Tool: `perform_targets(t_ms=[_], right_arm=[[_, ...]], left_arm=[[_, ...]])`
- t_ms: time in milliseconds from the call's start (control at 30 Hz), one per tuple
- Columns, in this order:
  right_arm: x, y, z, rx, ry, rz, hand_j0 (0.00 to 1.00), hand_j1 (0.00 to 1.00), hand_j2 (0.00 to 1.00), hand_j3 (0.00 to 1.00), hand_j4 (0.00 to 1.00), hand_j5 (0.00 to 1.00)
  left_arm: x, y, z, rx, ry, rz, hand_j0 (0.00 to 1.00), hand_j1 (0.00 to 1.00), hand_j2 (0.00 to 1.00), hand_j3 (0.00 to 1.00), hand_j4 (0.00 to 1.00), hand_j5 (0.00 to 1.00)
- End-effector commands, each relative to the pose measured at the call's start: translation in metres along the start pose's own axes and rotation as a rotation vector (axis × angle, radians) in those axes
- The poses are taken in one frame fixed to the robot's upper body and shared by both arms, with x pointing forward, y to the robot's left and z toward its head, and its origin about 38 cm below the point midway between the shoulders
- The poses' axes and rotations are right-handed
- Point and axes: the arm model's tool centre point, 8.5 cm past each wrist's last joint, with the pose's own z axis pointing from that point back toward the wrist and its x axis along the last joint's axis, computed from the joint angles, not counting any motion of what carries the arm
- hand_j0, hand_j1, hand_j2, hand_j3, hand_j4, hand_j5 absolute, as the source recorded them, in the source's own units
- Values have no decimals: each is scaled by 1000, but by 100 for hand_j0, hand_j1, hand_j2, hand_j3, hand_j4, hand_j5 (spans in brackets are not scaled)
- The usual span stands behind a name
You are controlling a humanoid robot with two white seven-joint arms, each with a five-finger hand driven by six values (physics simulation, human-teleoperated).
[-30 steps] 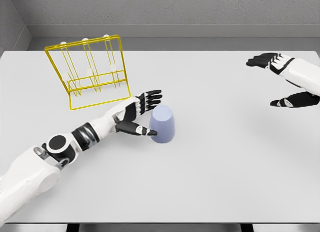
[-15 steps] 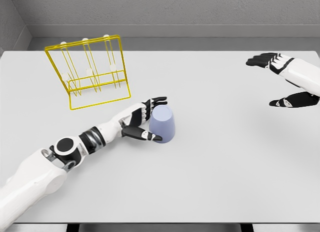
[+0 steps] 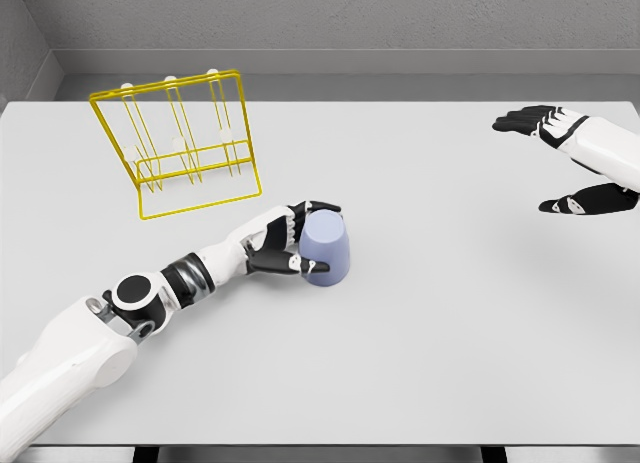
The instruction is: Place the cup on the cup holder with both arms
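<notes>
A pale lilac cup (image 3: 328,247) stands upside down near the middle of the white table (image 3: 440,333). My left hand (image 3: 300,239) wraps it from the left, fingers behind its top and thumb across its front, in contact with it. The yellow wire cup holder (image 3: 180,143) with three white-tipped pegs stands at the back left, well apart from the cup. My right hand (image 3: 560,163) hovers at the far right with fingers spread and nothing in it.
A grey wall runs behind the table's far edge. The left forearm (image 3: 150,293) lies across the table's front left.
The left hand slid right and its fingers closed round the cup, from spread beside it to curled on it. The cup, the holder and the right hand kept their places.
</notes>
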Motion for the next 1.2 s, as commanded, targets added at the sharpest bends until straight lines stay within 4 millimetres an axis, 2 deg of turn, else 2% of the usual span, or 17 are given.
perform_targets(t_ms=[0,467,633,833,1167], right_arm=[[0,-1,0,-4,-1,-6,100,100,100,100,100,100],[0,-1,0,-4,-2,-5,100,100,100,100,100,100],[1,-1,0,-4,-3,-4,100,100,100,100,100,100],[1,-1,0,-4,-3,-4,100,100,100,100,100,100],[1,-1,0,-5,-5,-4,100,100,100,100,100,100]], left_arm=[[0,1,0,2,2,-8,63,63,63,63,63,63],[21,13,4,39,-67,-8,61,61,61,61,61,61],[45,14,7,38,-126,-24,62,62,62,62,62,62],[54,19,18,42,-135,-47,62,62,62,62,62,62],[78,47,49,100,-157,-88,62,62,62,62,62,62]])
